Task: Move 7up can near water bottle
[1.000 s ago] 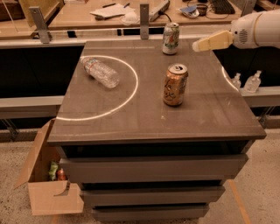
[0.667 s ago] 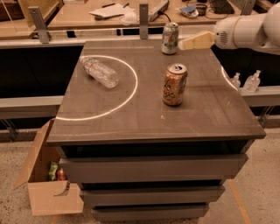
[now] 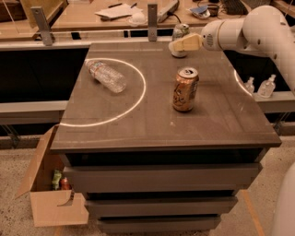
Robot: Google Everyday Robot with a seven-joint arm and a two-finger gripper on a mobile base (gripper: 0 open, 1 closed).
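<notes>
Unmoved since the earlier frames, the 7up can (image 3: 180,30) stands upright at the far edge of the table (image 3: 216,115), right of centre; what has shifted is the gripper (image 3: 174,45), which has swung leftward from the table's right side and now crosses the can's middle from the right; we cannot tell whether it touches the can, but it is fully parted and closed on nothing. Its white arm (image 3: 258,27) reaches in from the upper right.

Nearer us, a brown-orange can (image 3: 185,90) stands upright, well apart from the 7up can; the water bottle (image 3: 106,76) lies on its side at the left, inside a thin bright ring (image 3: 144,87) drawn on the dark grey top. We can read no lettering on either can or on the bottle's label.

Below the top sit drawer fronts (image 3: 161,177); a cardboard box (image 3: 50,207) rests on the speckled floor (image 3: 14,161) at the left; two small clear bottles (image 3: 249,84) stand on a ledge to the right; behind, a wooden counter (image 3: 83,16) carries papers (image 3: 115,11).
</notes>
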